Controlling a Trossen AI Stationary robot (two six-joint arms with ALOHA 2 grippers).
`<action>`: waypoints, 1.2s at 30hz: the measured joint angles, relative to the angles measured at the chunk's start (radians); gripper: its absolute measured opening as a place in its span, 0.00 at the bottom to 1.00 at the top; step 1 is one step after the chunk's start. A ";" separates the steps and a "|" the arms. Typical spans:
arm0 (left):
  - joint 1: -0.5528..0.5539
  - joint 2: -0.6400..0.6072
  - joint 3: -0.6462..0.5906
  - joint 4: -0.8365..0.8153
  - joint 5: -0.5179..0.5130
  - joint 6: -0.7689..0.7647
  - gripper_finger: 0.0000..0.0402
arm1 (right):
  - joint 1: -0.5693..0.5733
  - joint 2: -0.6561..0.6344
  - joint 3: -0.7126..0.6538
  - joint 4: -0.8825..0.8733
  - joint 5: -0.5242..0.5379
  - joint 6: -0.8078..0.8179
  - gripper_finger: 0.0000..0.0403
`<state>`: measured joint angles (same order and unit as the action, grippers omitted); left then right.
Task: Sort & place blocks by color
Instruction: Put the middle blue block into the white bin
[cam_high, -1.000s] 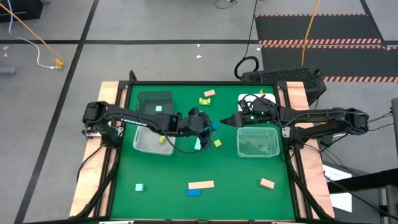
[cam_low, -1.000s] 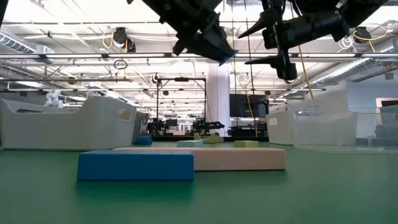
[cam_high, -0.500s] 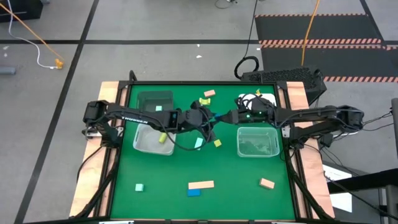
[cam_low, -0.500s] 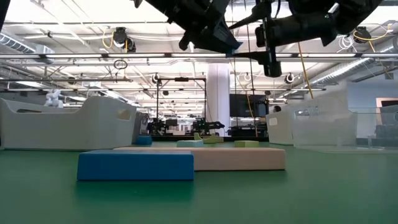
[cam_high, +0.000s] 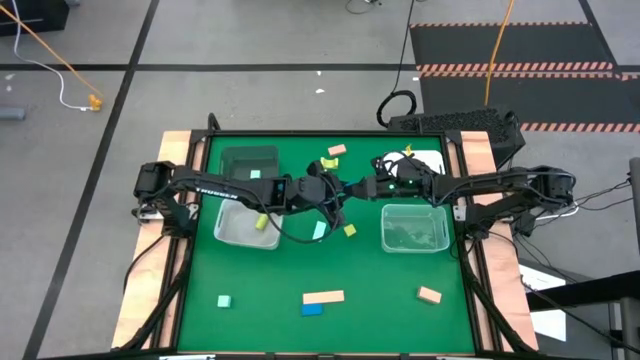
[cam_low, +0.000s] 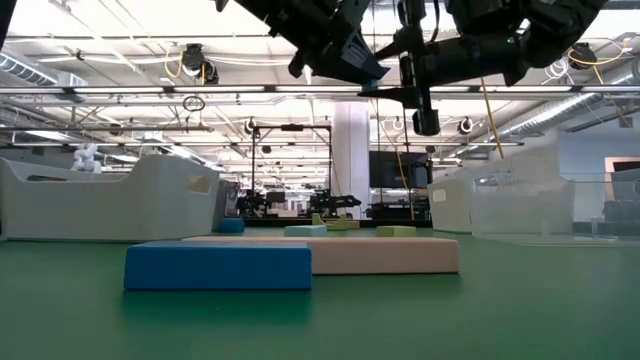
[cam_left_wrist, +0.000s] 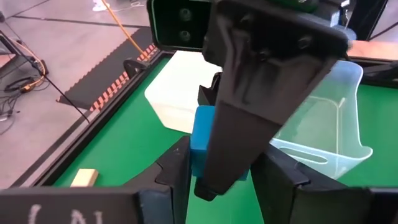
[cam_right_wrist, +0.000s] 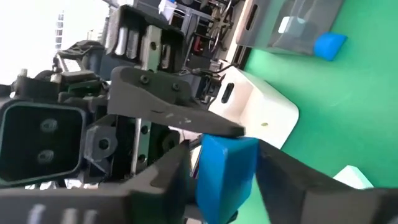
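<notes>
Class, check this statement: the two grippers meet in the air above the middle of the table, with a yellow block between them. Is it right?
Not quite. The block is blue, not yellow; both wrist views show it. The rest stands: the left gripper and the right gripper meet above the middle of the table, with the block between them.

- No word, brand or number could be read anywhere.
- The left arm (cam_high: 215, 190) carried a pale marking along its link in the high view, too small to make out.
- White marks showed on the dark housing in the left wrist view, cut off and unreadable.
- The blocks and bins bore no lettering that I could see.
</notes>
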<state>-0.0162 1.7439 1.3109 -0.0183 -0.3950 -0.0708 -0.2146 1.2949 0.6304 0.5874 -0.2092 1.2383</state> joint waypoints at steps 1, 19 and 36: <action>0.000 0.000 0.000 -0.003 0.000 0.003 0.35 | 0.000 0.000 0.000 -0.001 0.000 0.009 0.31; -0.013 -0.019 0.002 -0.017 -0.107 0.008 0.43 | -0.128 -0.117 -0.001 -0.168 -0.151 -0.083 0.15; -0.047 -0.019 0.002 -0.266 -0.036 -0.470 0.44 | -0.453 -0.393 0.000 -0.937 0.099 -0.568 0.15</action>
<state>-0.0630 1.7248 1.3125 -0.2845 -0.4315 -0.5405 -0.6671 0.9020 0.6304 -0.3499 -0.1098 0.6707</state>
